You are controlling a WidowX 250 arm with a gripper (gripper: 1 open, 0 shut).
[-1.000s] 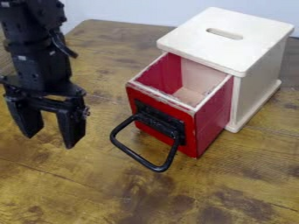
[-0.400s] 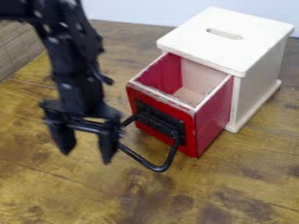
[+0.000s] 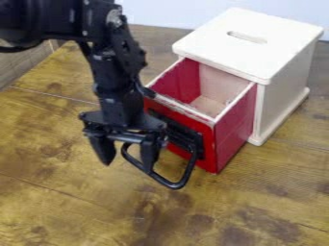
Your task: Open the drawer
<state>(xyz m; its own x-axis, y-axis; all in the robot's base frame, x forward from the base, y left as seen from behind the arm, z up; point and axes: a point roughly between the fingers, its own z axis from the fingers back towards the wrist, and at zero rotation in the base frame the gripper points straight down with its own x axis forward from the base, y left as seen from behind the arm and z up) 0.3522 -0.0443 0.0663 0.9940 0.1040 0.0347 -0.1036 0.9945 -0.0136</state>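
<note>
- The claw [image 3: 127,159] stands wide, its two dark fingers apart and pointing down, at the front of the red drawer; whether it touches the handle, the picture does not settle.
- The black loop handle [image 3: 179,184] juts from the drawer's front, partly behind the claw.
- The black plate [image 3: 184,140] lies on the drawer's front, partly hidden by the arm.
- The red drawer [image 3: 236,135] sits pulled out from the cabinet, its pale wood inside showing.
- The pale cabinet [image 3: 286,82], slotted on top, stands behind the drawer.
- The brown wooden table [image 3: 64,202] lies beneath the drawer.
</note>
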